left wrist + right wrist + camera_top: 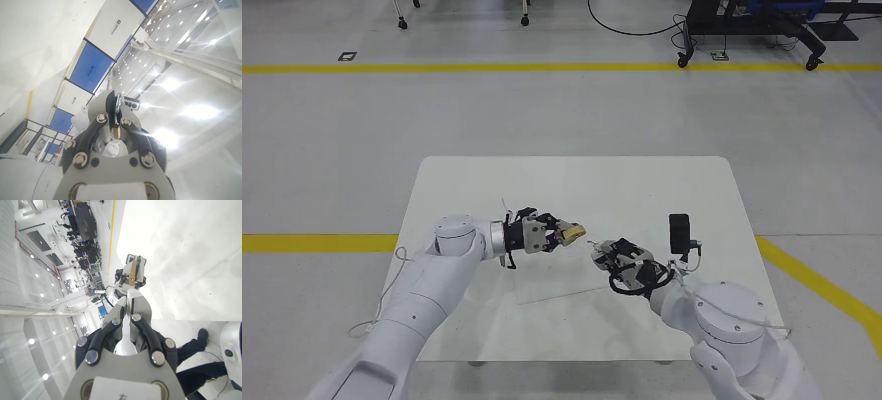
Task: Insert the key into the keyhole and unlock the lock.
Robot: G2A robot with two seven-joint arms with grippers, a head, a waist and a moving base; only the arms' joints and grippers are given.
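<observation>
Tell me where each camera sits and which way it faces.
Top view: above the arms, looking down on the table; both arms show.
Left wrist view: tilted up toward the ceiling; left gripper grips the lock.
Right wrist view: across the table toward the left gripper; right gripper shows.
Shared: all three show the lock.

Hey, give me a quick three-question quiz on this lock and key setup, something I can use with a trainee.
1. True or false: the brass lock is lying on the white table.
2. Multiple choice: what lies on the table near the right arm? A. a black device B. a red cup C. a screwdriver
3. Fill in: in the top view, the right gripper and the lock are ___ (touching or apart).
Key: 1 false, the left gripper holds it in its fingers, off the table. 2 A. 3 apart.
</observation>
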